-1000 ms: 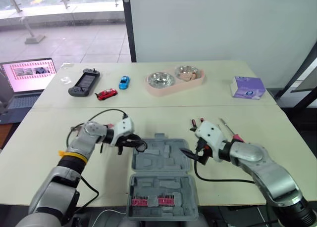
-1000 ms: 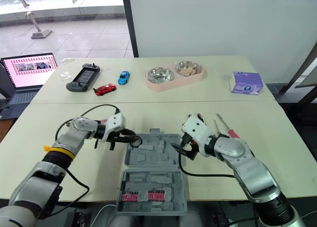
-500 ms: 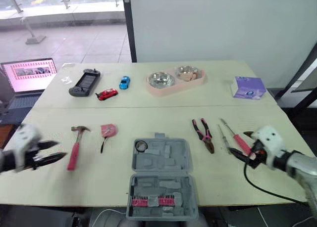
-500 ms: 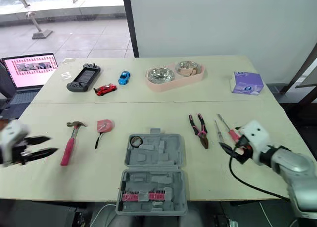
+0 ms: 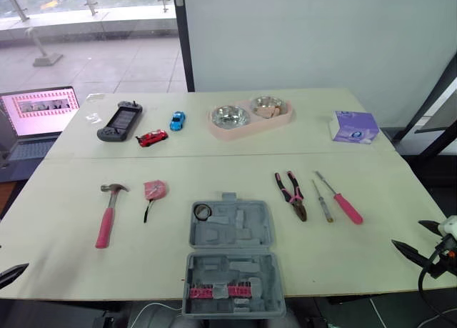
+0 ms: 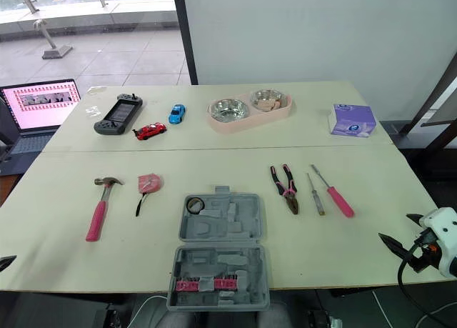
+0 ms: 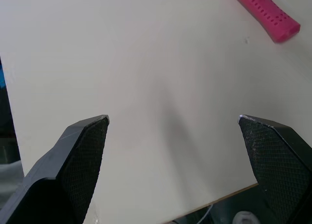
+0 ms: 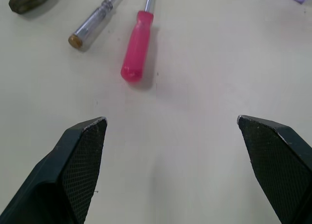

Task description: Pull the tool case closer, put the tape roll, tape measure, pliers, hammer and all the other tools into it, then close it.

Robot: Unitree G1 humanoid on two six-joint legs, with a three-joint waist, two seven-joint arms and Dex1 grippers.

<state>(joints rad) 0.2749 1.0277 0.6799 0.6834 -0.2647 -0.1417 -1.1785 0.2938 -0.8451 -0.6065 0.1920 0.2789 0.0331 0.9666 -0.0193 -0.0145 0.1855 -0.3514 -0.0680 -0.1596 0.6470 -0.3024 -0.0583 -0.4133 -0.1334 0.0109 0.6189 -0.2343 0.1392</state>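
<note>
Left claw (image 7: 173, 118), right claw (image 8: 171, 119) spread, empty; tool case (image 5: 246, 236) open, tape roll (image 5: 203, 211) inside.

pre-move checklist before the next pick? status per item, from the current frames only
1. Lid up on the tool case, which sits at the near edge: ok.
2. The tape roll lies in the case's far half: ok.
3. Other tools packed: not ok. The hammer, tape measure, pliers, pink screwdriver and clear-handled screwdriver lie out on the table.
4. The left gripper has its jaws open and empty: ok.
5. The right gripper has its jaws open and empty: ok.
6. Tools lie apart, none stacked: ok.
</note>
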